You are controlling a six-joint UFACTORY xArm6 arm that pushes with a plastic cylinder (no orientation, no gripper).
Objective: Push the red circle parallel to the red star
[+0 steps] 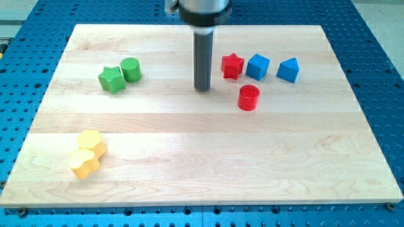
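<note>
Though near, red circle (249, 98) right of my tip (202, 89).

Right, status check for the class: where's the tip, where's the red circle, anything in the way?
My tip left of red circle, apart. Circle below red star. Nothing between.

A pale wooden board (189, 164) lies on a blue perforated table (379, 50).
</note>
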